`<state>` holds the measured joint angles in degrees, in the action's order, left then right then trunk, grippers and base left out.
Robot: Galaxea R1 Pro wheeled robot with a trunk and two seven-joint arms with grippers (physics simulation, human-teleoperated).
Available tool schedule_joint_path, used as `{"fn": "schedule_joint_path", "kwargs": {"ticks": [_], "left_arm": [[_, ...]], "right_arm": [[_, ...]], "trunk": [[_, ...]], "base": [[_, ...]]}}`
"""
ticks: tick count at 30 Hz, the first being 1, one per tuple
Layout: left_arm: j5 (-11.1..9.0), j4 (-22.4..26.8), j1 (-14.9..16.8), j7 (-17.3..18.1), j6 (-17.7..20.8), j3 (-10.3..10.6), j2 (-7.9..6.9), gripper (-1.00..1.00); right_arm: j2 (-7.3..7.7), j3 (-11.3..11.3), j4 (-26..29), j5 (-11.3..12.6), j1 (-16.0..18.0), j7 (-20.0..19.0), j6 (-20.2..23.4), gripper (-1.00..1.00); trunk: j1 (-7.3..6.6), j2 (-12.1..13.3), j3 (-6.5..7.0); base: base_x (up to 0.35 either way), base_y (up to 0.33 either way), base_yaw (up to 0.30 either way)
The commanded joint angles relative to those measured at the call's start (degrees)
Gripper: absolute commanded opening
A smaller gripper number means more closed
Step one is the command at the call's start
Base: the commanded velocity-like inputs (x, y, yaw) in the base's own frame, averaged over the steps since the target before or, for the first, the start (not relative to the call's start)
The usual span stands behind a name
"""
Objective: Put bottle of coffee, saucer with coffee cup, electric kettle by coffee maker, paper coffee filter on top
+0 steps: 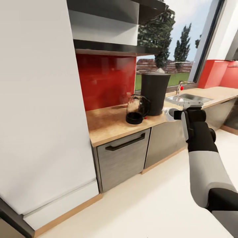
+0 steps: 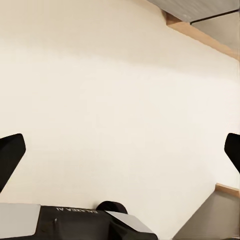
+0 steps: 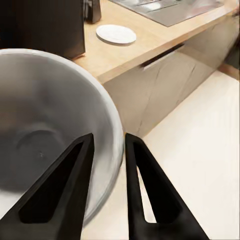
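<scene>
My right gripper [image 1: 177, 114] [image 3: 108, 141] is shut on the rim of the white coffee cup [image 1: 169, 114] [image 3: 45, 130], one finger inside and one outside. It holds the cup just off the front edge of the beige countertop [image 1: 105, 125]. The dark coffee maker [image 1: 154, 92] [image 3: 45, 25] stands behind the cup, with a white paper coffee filter [image 1: 160, 70] on its top. The glass electric kettle [image 1: 135, 110] stands to its left. The white saucer [image 3: 116, 34] lies on the counter beside the coffee maker. My left gripper [image 2: 120, 150] is open over the pale floor. The bottle of coffee stands on the counter beside the coffee maker.
A tall white fridge [image 1: 39, 99] fills the left. Dark shelves [image 1: 112, 48] hang above the red backsplash. A grey sink [image 1: 188, 98] with a tap is set in the counter to the right. Grey cabinet fronts [image 1: 122, 158] run below the counter.
</scene>
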<state>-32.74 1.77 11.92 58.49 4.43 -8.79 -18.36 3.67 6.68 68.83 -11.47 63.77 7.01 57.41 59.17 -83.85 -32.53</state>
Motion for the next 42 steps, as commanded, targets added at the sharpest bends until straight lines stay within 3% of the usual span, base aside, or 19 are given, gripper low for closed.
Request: {"fn": "schedule_joint_path", "kwargs": {"ticks": [1, 2, 3, 8, 19, 42], "left_arm": [[0.2, 0.0, 0.0, 0.2, 0.5, -0.4, -0.01, 1.0], [0.2, 0.0, 0.0, 0.2, 0.5, -0.4, -0.01, 1.0], [0.2, 0.0, 0.0, 0.2, 0.5, -0.4, -0.01, 1.0], [0.2, 0.0, 0.0, 0.2, 0.6, -0.4, -0.01, 1.0], [0.2, 0.0, 0.0, 0.2, 0.6, -0.4, -0.01, 1.0], [0.2, 0.0, 0.0, 0.1, 0.6, -0.4, -0.01, 1.0]], "right_arm": [[1.64, 0.0, 0.0, 0.7, 0.0, 0.0, 0.1, -1.0], [2.52, 0.0, 0.0, 0.7, 0.0, 0.0, 0.1, -1.0], [4.55, 0.0, 0.0, 0.7, 0.0, 0.0, 0.1, -1.0], [6.79, 0.0, -0.1, 0.7, 0.0, 0.0, 0.0, -1.0], [7.22, -0.1, -0.8, 0.5, 0.0, -3.2, 0.1, -1.0], [7.15, -0.1, -2.0, 0.6, 0.0, -3.4, 0.0, -1.0]], "trunk": [[0.0, 0.0, -0.05], [0.0, 0.0, -0.05], [0.0, 0.0, -0.05], [0.0, 0.0, -0.04], [0.0, 0.0, -0.04], [0.0, 0.0, -0.04]], "base": [[0.0, 0.0, -0.253], [0.0, 0.0, -0.236], [0.0, 0.0, -0.131], [0.0, 0.0, -0.056], [0.001, -0.003, -0.004], [0.169, -0.244, -0.042]]}}
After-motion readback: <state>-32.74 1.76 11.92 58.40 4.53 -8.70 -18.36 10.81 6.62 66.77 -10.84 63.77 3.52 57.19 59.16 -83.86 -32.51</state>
